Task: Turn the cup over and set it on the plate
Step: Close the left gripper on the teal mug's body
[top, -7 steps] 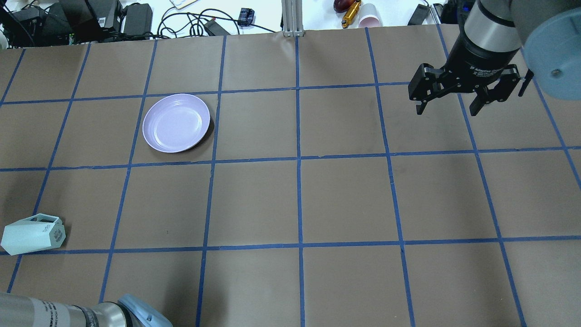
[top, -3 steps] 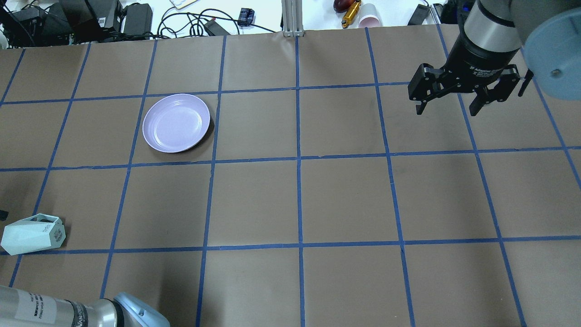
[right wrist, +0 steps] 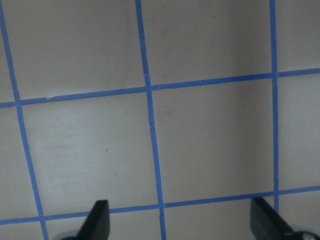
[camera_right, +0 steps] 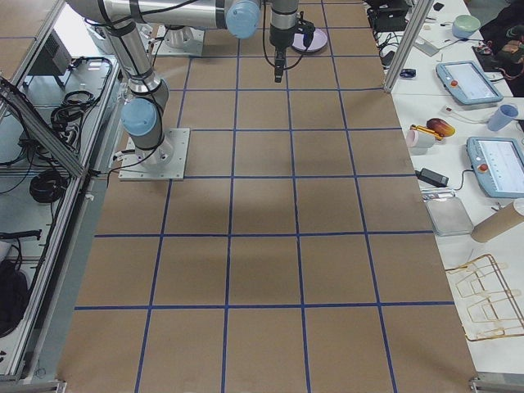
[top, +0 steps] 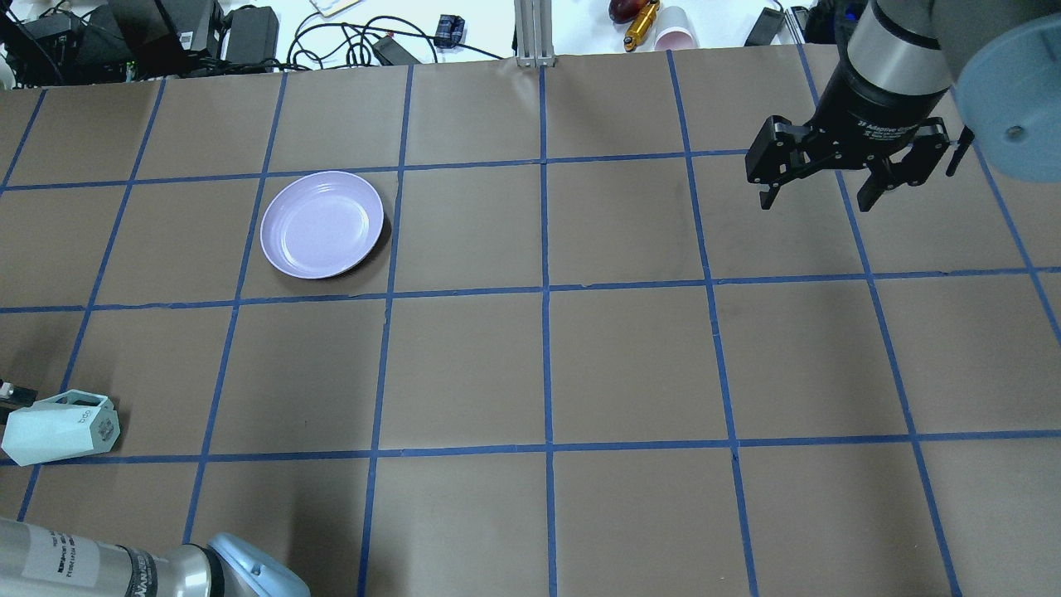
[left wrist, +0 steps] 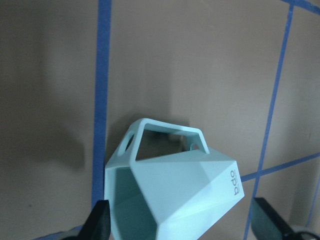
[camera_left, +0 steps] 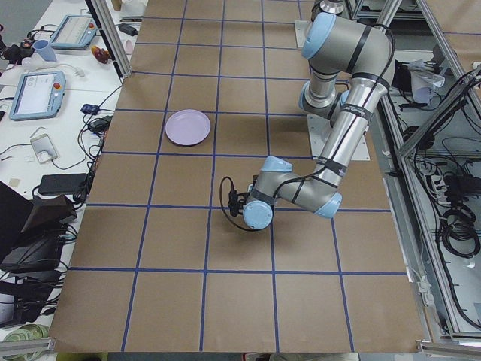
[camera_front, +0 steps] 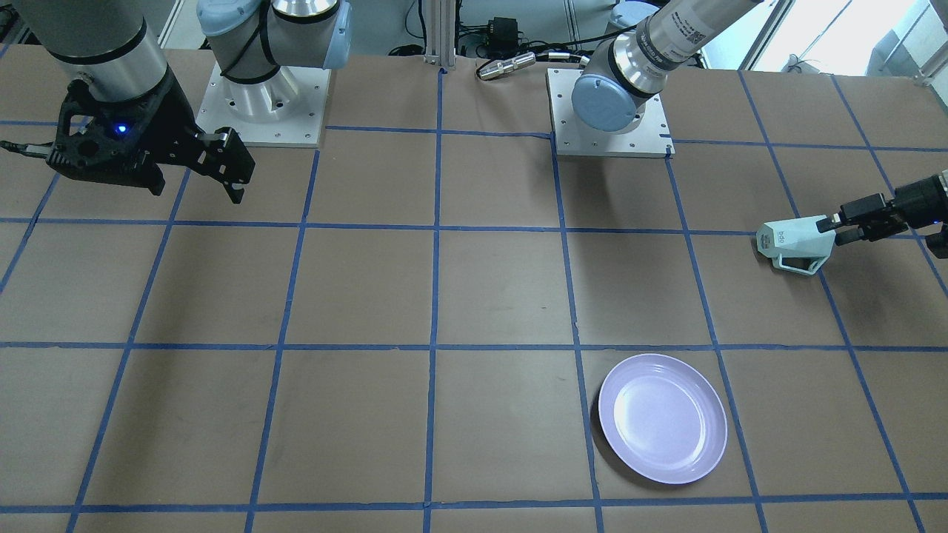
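Note:
The mint-green cup (top: 58, 427) lies on its side near the table's left edge, its printed base toward the table's middle and its handle on the far side. It also shows in the front view (camera_front: 792, 240) and the left wrist view (left wrist: 175, 185). My left gripper (camera_front: 863, 218) is open at the cup's mouth end. Its fingers (left wrist: 100, 222) stand on either side of the rim without closing on it. One fingertip (top: 18, 395) shows overhead. The lavender plate (top: 322, 224) lies empty farther away. My right gripper (top: 816, 199) is open and empty, high over the far right.
Cables, power bricks and a pink paper cup (top: 675, 37) lie beyond the table's far edge, by a metal post (top: 535, 33). The arm bases (camera_front: 259, 96) stand at the robot's side. Blue tape lines grid the brown table (top: 547, 373).
My left gripper has moved in toward the cup's mouth; a fingertip now shows at the overhead view's left edge. The cup, the plate and the right arm have not moved.

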Controlling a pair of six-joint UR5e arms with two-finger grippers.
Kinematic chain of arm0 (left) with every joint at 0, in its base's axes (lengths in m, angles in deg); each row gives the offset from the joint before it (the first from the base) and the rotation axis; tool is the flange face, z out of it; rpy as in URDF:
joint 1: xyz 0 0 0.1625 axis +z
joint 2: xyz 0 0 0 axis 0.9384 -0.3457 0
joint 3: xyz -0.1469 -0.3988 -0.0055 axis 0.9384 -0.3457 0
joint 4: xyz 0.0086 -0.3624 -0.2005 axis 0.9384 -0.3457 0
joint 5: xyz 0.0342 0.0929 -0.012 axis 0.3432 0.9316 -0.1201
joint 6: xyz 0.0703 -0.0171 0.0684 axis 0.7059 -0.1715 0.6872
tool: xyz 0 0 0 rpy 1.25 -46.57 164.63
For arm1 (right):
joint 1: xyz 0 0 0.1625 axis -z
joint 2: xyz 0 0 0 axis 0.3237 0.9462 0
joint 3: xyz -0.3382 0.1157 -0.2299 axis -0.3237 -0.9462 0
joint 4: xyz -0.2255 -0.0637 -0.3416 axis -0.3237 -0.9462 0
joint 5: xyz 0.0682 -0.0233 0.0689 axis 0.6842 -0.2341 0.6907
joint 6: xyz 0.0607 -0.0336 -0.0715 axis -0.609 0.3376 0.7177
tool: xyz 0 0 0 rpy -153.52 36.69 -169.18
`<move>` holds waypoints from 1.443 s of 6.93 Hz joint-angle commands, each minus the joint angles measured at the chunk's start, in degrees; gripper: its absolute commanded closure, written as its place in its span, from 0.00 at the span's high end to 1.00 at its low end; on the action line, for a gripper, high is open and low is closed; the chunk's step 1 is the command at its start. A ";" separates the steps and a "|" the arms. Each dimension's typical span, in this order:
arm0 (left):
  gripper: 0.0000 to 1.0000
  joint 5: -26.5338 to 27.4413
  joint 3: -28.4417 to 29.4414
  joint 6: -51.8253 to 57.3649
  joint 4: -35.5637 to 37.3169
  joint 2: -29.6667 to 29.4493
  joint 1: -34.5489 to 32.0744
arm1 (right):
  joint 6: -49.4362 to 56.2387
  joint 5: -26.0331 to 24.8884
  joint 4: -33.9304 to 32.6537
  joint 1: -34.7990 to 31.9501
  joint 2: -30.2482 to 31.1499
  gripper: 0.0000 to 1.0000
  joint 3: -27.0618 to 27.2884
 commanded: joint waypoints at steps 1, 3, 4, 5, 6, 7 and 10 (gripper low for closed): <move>1.00 0.21 0.02 -0.02 -0.83 -1.24 0.00 | 0.00 -0.02 0.00 0.00 0.00 1.00 0.00; 1.00 0.05 -0.06 -0.72 -2.22 -1.51 0.00 | 0.00 -0.02 0.00 0.00 0.00 1.00 0.00; 0.95 -0.39 -0.15 -1.25 -3.97 -1.68 0.00 | 0.00 -0.02 0.00 0.00 0.00 1.00 0.00; 0.86 -0.48 -0.94 -1.34 -4.08 -1.77 0.00 | 0.00 -0.02 0.00 0.00 0.00 1.00 0.00; 0.55 -0.66 -2.16 -1.34 -4.08 -1.69 0.00 | 0.00 -0.02 0.00 0.00 0.00 1.00 0.00; 0.01 -0.75 -2.00 -3.69 -4.08 -1.51 0.00 | 0.00 -0.02 0.00 0.00 -0.09 1.00 0.00; 0.00 -0.66 -1.04 -8.71 -3.99 0.94 -0.79 | 0.00 -0.02 0.00 0.00 0.00 1.00 0.00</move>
